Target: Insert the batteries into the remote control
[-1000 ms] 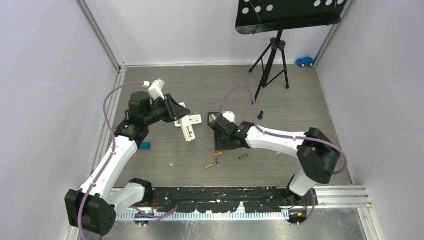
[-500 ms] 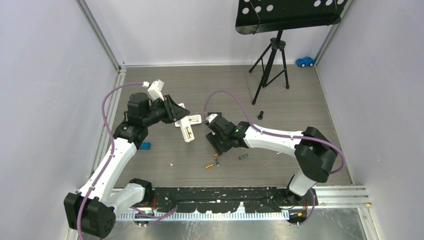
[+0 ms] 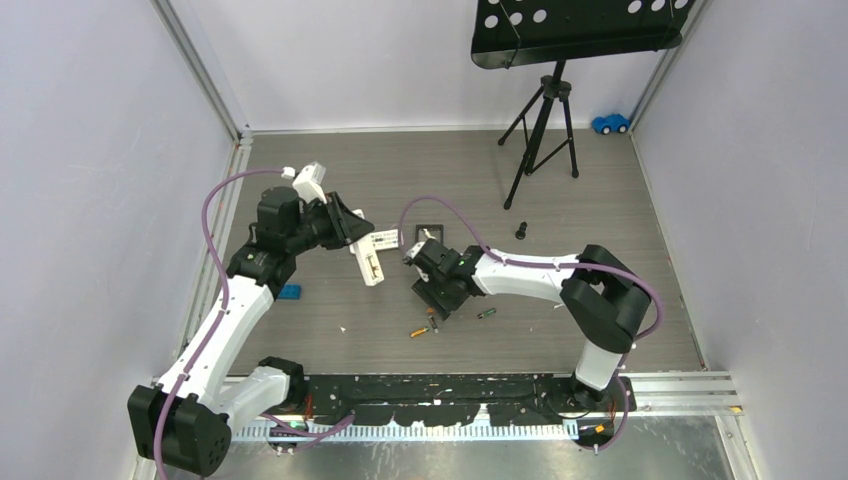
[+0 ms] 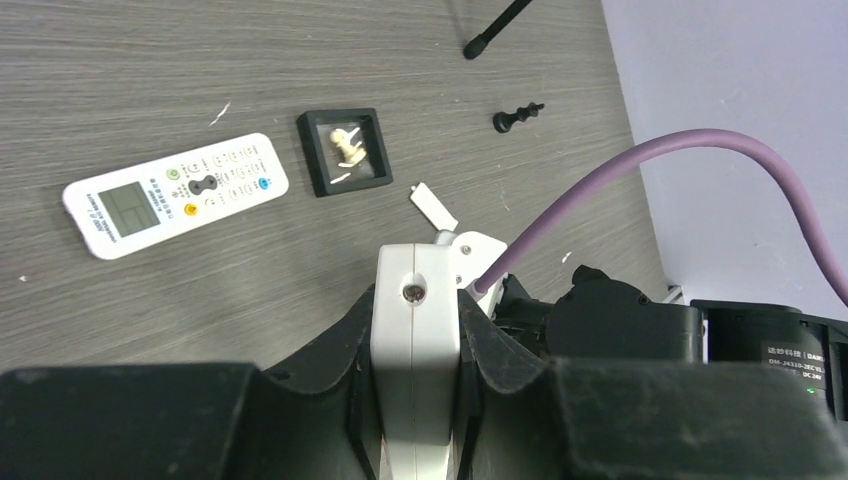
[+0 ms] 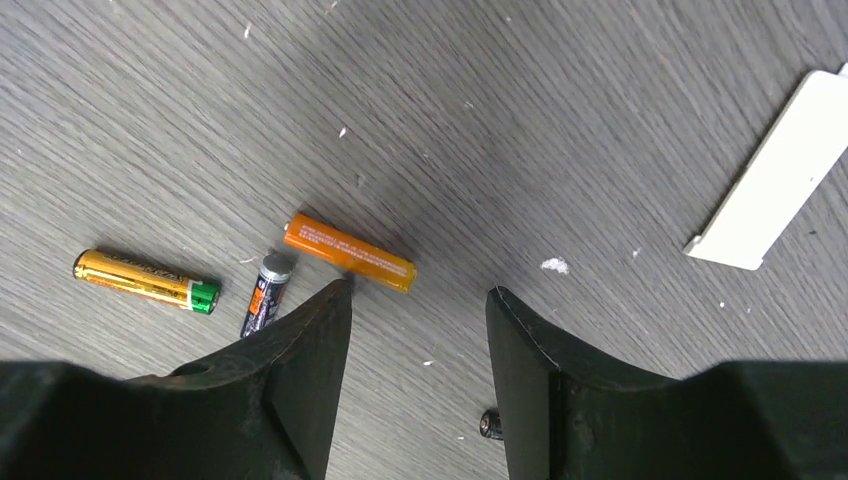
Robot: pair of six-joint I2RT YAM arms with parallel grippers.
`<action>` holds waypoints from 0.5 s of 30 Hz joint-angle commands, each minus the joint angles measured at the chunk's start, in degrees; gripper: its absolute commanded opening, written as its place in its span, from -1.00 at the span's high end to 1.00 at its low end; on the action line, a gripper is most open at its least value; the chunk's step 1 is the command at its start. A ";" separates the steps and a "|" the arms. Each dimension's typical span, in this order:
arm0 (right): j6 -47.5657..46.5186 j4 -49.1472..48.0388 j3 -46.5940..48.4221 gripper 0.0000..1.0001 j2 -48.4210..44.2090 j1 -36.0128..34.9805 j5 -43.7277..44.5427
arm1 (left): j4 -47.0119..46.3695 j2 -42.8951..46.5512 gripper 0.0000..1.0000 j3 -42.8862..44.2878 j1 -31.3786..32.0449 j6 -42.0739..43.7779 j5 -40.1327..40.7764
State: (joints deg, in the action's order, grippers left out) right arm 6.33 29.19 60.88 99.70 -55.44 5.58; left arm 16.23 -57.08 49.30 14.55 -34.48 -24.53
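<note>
The remote control [image 4: 412,290] sits clamped between the left fingers [image 4: 335,355], raised off the desk [image 4: 200,60]. The batteries [image 5: 350,252] lie on the desk just ahead of the right fingers [image 5: 300,350], which stand wide and empty.

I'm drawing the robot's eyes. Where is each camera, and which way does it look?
Top external: high behind both arms, looking down at the table; both arms show.
Left wrist: looks past the left gripper, clamping the remote control, at the shorter white remote.
Right wrist: looks down through the open right gripper at the batteries.
Shared: top and right wrist both see those batteries.
</note>
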 commanded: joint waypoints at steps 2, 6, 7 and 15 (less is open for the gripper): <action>-2.74 -2.39 3.05 -0.15 1.35 -0.28 -1.49 | 0.47 1.46 1.00 1.85 0.04 1.29 2.33; -3.55 -4.11 3.81 -0.15 3.79 -0.19 -3.86 | 0.22 1.15 1.00 1.79 0.04 1.33 2.30; -3.56 -4.07 4.15 -0.15 4.53 -0.15 -3.98 | 0.13 0.92 1.00 1.79 0.04 1.37 2.18; -3.58 -5.48 4.90 0.01 6.70 0.89 -4.38 | 0.01 -0.16 1.00 2.14 0.04 1.37 1.41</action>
State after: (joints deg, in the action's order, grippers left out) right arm 3.55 25.26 65.34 104.60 -55.11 2.15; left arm 17.67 -57.30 49.32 14.55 -34.00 -22.94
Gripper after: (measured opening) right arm 0.542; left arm 0.246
